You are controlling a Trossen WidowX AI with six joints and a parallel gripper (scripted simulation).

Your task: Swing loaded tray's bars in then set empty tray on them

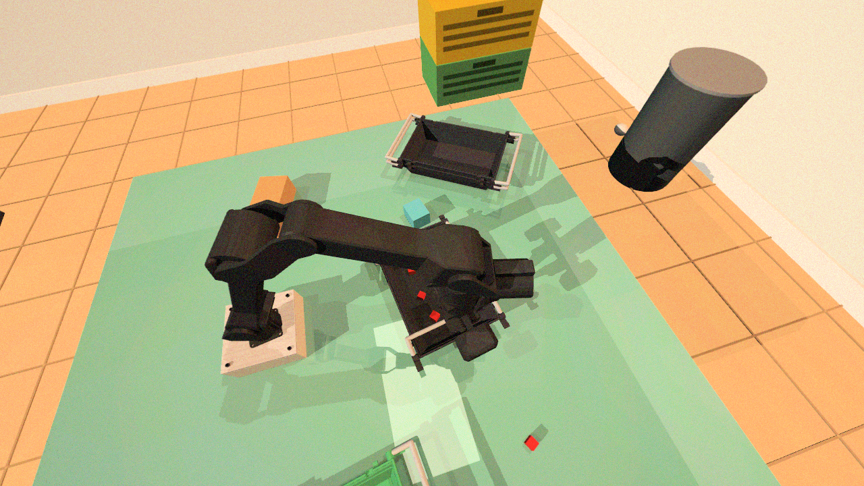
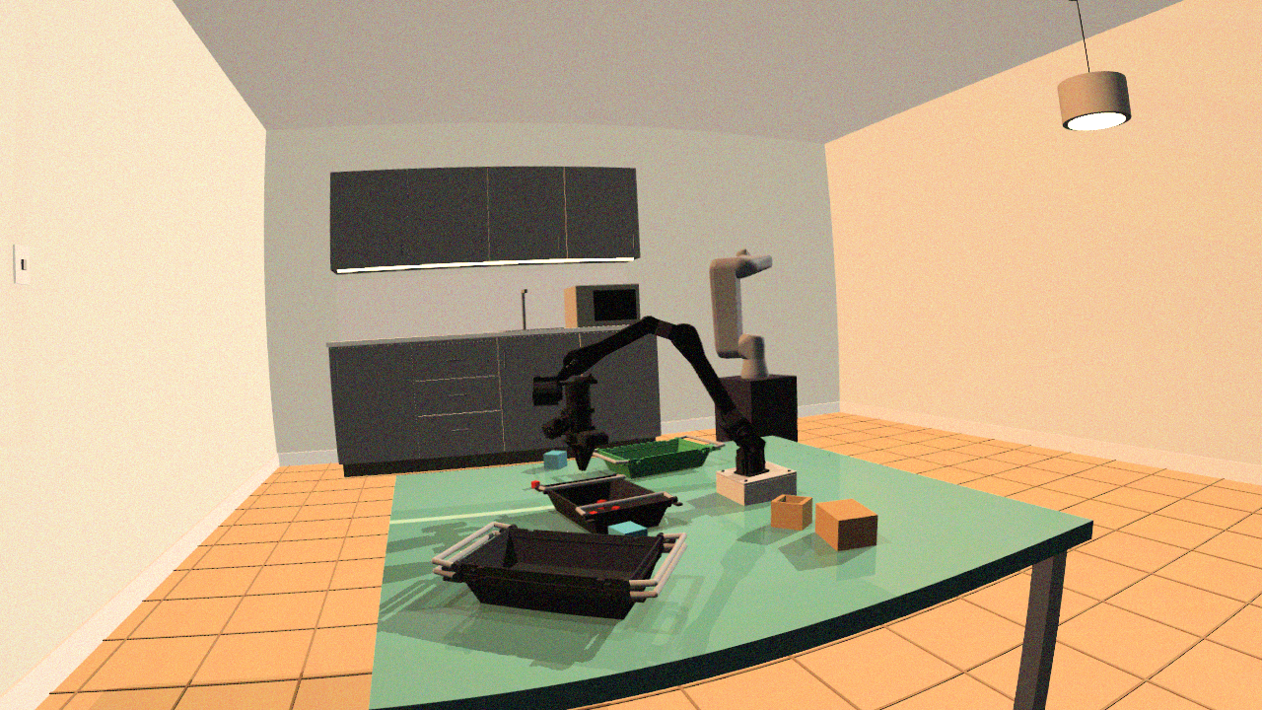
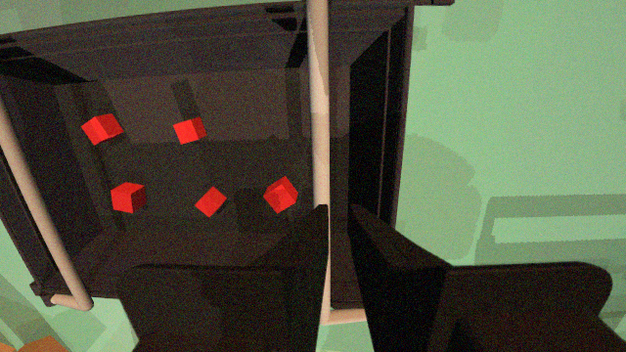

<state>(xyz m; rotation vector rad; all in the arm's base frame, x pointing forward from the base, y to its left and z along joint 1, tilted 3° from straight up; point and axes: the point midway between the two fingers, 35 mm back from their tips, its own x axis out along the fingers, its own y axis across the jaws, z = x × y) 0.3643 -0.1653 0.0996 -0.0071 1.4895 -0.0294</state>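
The loaded dark tray [image 1: 399, 285] [image 2: 608, 515] [image 3: 205, 54] holds several red blocks [image 3: 128, 197] [image 1: 434, 314]. In the wrist view both its wire bars lie in over its top: one bar [image 3: 319, 122] [image 1: 426, 331] runs just under my fingers near one end, and the other bar [image 3: 29, 196] is near the opposite end. My gripper [image 3: 338, 213] [image 2: 587, 461] hangs a little above the first bar. It is shut, with only a thin gap and nothing in it. The empty dark tray [image 1: 443, 173] [image 2: 546, 587] lies apart at the table's far side with its bars swung out.
A blue cube [image 1: 416, 212] [image 2: 628, 528] sits between the two trays. A loose red block [image 1: 530, 442] lies on the table. There is also a green tray [image 1: 389, 471] [image 2: 657, 455], an orange box [image 1: 273, 188] [image 2: 845, 523], a small open box [image 2: 791, 510] and the arm's base [image 1: 265, 353].
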